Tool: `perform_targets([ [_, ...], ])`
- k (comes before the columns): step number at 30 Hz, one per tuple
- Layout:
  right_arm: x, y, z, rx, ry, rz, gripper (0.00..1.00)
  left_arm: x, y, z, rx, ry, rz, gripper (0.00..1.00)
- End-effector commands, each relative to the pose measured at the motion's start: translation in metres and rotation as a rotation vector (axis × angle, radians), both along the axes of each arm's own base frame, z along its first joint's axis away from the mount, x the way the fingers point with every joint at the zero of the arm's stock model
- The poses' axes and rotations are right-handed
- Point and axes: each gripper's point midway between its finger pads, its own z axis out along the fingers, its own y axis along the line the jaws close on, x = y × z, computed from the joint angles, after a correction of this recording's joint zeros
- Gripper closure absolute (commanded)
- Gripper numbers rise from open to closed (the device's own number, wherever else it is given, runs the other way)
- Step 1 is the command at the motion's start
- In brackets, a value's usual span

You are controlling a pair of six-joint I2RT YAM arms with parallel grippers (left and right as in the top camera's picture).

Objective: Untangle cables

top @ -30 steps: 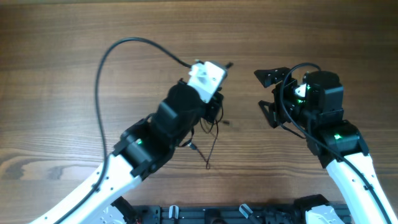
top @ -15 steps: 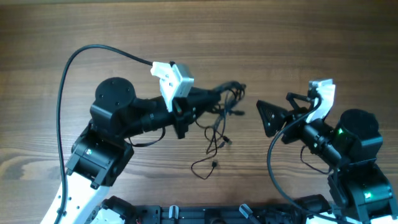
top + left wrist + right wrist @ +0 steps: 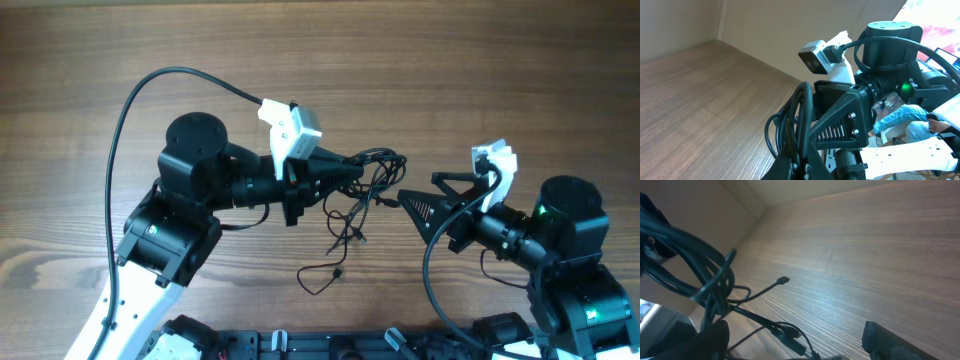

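Cables (image 3: pixel 368 172) hang in a black tangle from the tips of our left gripper (image 3: pixel 352 172). Its fingers are pressed together on the bundle and hold it above the wooden table (image 3: pixel 480 60). Below those fingertips several thin strands droop, and one runs down to the wood in a loose loop that ends in a small plug (image 3: pixel 340 268). From our left wrist we see the loops standing straight out from between the closed fingers, with the other arm's fingers facing them just beyond.

Our right gripper (image 3: pixel 406 207) points at the tangle from the opposite side with its fingers spread apart and nothing clamped between them. The fingertips sit just beside the nearest strands, and we cannot tell whether they touch. From our right wrist, the bundle crosses in front of one finger (image 3: pixel 700 340). The other finger (image 3: pixel 890 341) stands well apart from it, with strands and plugs between the two. A single strand with a plug at its end sticks out ahead of that gap
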Motion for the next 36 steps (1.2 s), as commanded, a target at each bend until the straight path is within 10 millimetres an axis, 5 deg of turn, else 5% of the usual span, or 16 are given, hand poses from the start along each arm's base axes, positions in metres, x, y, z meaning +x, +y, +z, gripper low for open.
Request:
perform_targets([
  [1,0.001,0.003,0.019,0.149,0.074,-0.051,0.16,0.004,0.002,0.004,-0.001,-0.025,0.016,0.96],
  [5,0.007,0.005,0.036,0.309,0.155,-0.115,0.17,0.002,0.001,0.007,-0.01,-0.036,0.003,0.96],
  [14,0.007,0.005,0.04,0.31,0.134,-0.105,0.17,0.014,0.0,0.003,-0.004,-0.047,0.037,0.96],
  [23,0.009,0.005,0.039,0.306,0.132,-0.11,0.2,0.057,-0.002,0.001,0.007,-0.04,0.283,0.96],
  [36,0.024,-0.004,0.03,0.281,0.143,-0.19,0.09,0.038,-0.022,-0.004,0.087,-0.255,0.2,0.96],
])
